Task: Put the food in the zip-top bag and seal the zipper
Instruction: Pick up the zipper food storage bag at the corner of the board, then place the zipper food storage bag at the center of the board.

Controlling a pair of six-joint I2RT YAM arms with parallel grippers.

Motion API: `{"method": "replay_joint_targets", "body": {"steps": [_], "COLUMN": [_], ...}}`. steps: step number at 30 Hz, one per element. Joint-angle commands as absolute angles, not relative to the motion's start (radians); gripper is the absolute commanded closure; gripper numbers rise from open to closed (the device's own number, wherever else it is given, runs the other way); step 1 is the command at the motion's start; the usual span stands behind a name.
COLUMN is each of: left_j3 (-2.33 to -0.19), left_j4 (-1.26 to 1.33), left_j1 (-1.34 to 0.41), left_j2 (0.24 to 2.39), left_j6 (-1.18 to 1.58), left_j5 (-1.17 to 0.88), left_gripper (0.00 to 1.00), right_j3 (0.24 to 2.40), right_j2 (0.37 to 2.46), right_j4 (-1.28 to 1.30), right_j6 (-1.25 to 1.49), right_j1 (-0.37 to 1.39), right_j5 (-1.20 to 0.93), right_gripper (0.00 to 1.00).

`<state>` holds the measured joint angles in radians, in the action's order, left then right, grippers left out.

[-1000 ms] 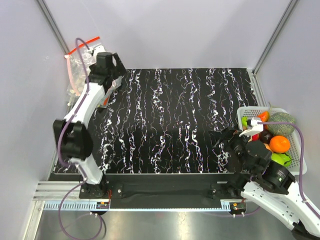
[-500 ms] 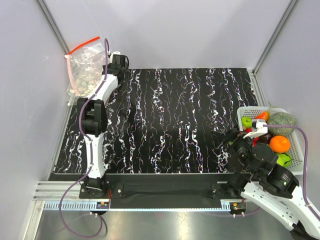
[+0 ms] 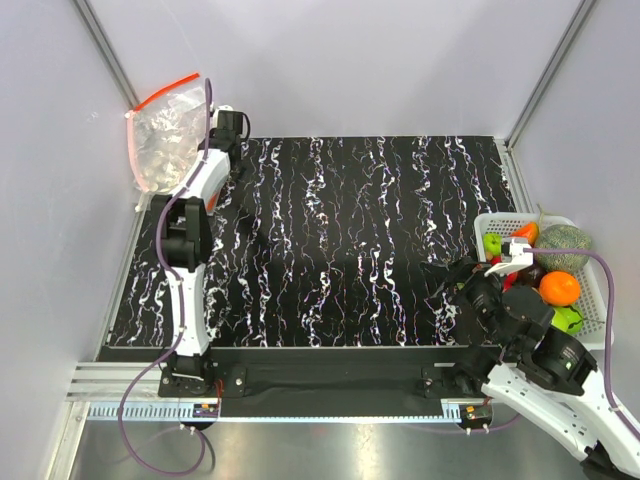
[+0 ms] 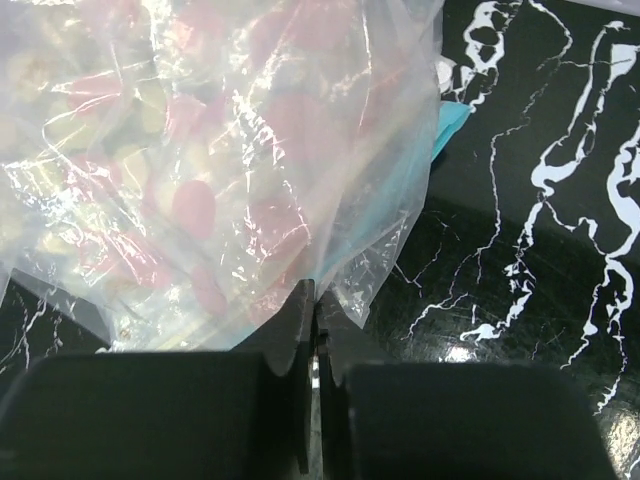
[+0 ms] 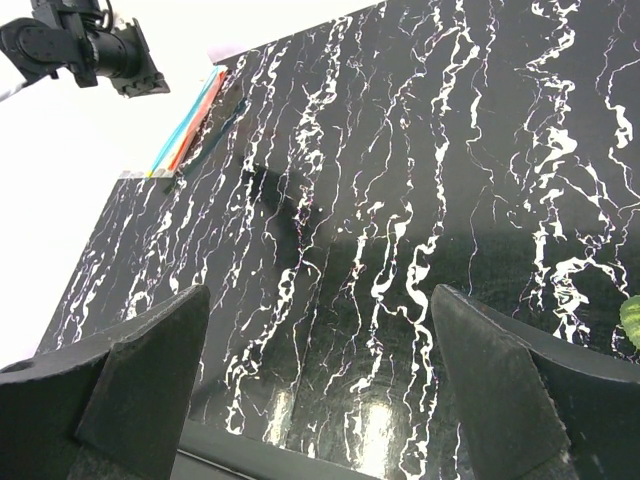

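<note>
The left gripper (image 4: 315, 308) has closed, pinching the crinkly clear bag (image 4: 200, 150) by its edge, far left; the right gripper (image 5: 316, 320) gapes empty.

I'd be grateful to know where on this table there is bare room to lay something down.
The black mat is bare across its middle, from the left arm over to the white basket. It is crowded in the far left corner around the clear bag, and near right where the right arm sits by the basket.
</note>
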<state>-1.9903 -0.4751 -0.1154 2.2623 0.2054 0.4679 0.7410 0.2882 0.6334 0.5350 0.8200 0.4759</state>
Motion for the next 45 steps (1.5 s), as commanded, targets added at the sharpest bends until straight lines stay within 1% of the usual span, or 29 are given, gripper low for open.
{"method": "replay_joint_targets", "body": {"steps": [1, 10, 13, 16, 19, 20, 22, 24, 28, 29, 32, 36, 39, 40, 41, 42, 44, 45], "left_j3": [-1.990, -1.850, -1.838, -1.773, -1.665, -1.648, -1.615, -1.568, -1.343, -1.315, -1.217, -1.158, -1.128, -1.118, -1.112, -1.108, -1.098, -1.089], "left_j4": [-0.428, -0.348, -0.357, -0.348, -0.341, -0.360, -0.405, -0.420, -0.359, -0.348, -0.324, -0.347, -0.350, -0.356, -0.354, -0.354, -0.365, -0.365], "left_j1": [-0.114, -0.130, -0.182, -0.258, -0.377, -0.443, -0.504, -0.603, -0.780, -0.857, -0.984, -1.095, -1.210, -1.260, -1.278, -1.290, -1.315, -1.316], "left_j2": [2.148, 1.930, 1.892, 1.823, 1.720, 1.677, 1.645, 1.586, 1.456, 1.442, 1.405, 1.390, 1.376, 1.373, 1.373, 1.368, 1.355, 1.341], "left_j6": [0.172, 0.161, 0.127, 0.139, 0.178, 0.199, 0.265, 0.293, 0.351, 0.365, 0.409, 0.455, 0.433, 0.436, 0.436, 0.436, 0.449, 0.469], "left_j5": [0.538, 0.551, 0.597, 0.623, 0.624, 0.633, 0.624, 0.643, 0.670, 0.679, 0.695, 0.689, 0.730, 0.759, 0.749, 0.711, 0.698, 0.696], "left_gripper": [1.00, 1.00, 1.00, 1.00, 1.00, 1.00, 1.00, 1.00, 1.00, 1.00, 1.00, 0.99, 0.96, 0.87, 0.73, 0.51, 0.24, 0.19], "right_j3": [0.758, 0.761, 0.765, 0.776, 0.795, 0.802, 0.811, 0.831, 0.854, 0.856, 0.854, 0.856, 0.848, 0.842, 0.839, 0.836, 0.833, 0.833], "right_j2": [0.310, 0.322, 0.340, 0.360, 0.365, 0.362, 0.357, 0.356, 0.364, 0.365, 0.368, 0.374, 0.382, 0.385, 0.391, 0.396, 0.408, 0.426], "right_j4": [0.617, 0.617, 0.621, 0.627, 0.632, 0.629, 0.627, 0.635, 0.664, 0.670, 0.681, 0.692, 0.699, 0.698, 0.696, 0.698, 0.698, 0.698], "right_j6": [0.526, 0.540, 0.551, 0.563, 0.578, 0.578, 0.580, 0.583, 0.589, 0.591, 0.603, 0.618, 0.638, 0.641, 0.646, 0.652, 0.658, 0.660], "right_j1": [0.824, 0.822, 0.822, 0.822, 0.822, 0.824, 0.822, 0.824, 0.822, 0.822, 0.822, 0.824, 0.822, 0.822, 0.822, 0.822, 0.824, 0.824], "right_j5": [0.469, 0.451, 0.452, 0.456, 0.460, 0.462, 0.463, 0.465, 0.483, 0.491, 0.522, 0.520, 0.526, 0.525, 0.526, 0.526, 0.529, 0.534], "right_gripper": [0.00, 0.00, 0.00, 0.00, 0.00, 0.00, 0.00, 0.00, 0.00, 0.00, 0.00, 0.00, 0.00, 0.00, 0.00, 0.00, 0.00, 0.00]}}
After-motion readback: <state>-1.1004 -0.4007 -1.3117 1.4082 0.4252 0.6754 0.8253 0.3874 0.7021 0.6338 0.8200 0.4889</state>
